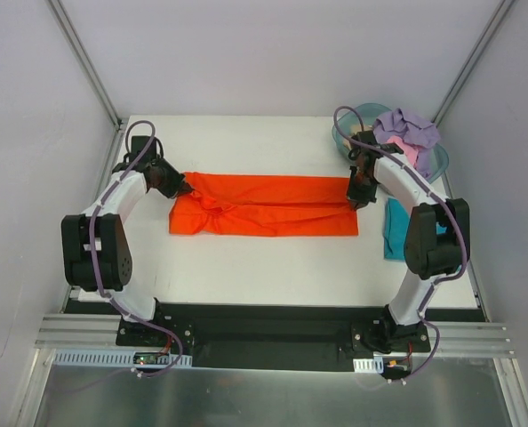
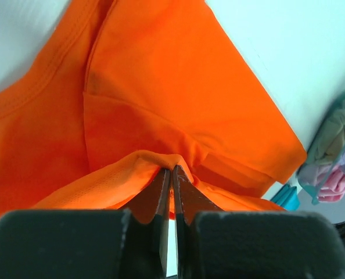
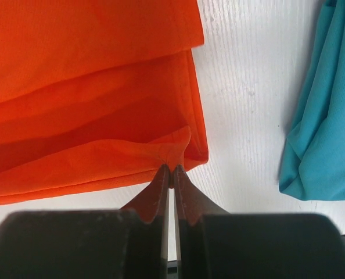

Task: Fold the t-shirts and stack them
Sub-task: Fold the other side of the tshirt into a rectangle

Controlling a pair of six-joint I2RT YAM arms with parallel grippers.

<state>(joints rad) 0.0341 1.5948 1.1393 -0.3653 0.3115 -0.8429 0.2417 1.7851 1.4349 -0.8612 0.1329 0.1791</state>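
The bright orange t-shirt (image 1: 264,206) lies folded into a long band across the middle of the white table. My left gripper (image 1: 177,185) is shut on the shirt's far left edge; the left wrist view shows orange cloth (image 2: 161,104) pinched at the fingertips (image 2: 172,168). My right gripper (image 1: 360,194) is shut on the shirt's far right edge, a fold of orange cloth (image 3: 91,87) pinched at the tips (image 3: 171,167). A teal t-shirt (image 1: 397,229) lies folded at the right, also in the right wrist view (image 3: 323,116). Lavender (image 1: 406,129) and pink (image 1: 412,156) shirts fill the tub.
The translucent blue-green tub (image 1: 348,129) stands at the back right corner, behind the right arm. White enclosure walls close in the table on the left, back and right. In the left wrist view the tub's shirts (image 2: 335,157) show at the right edge.
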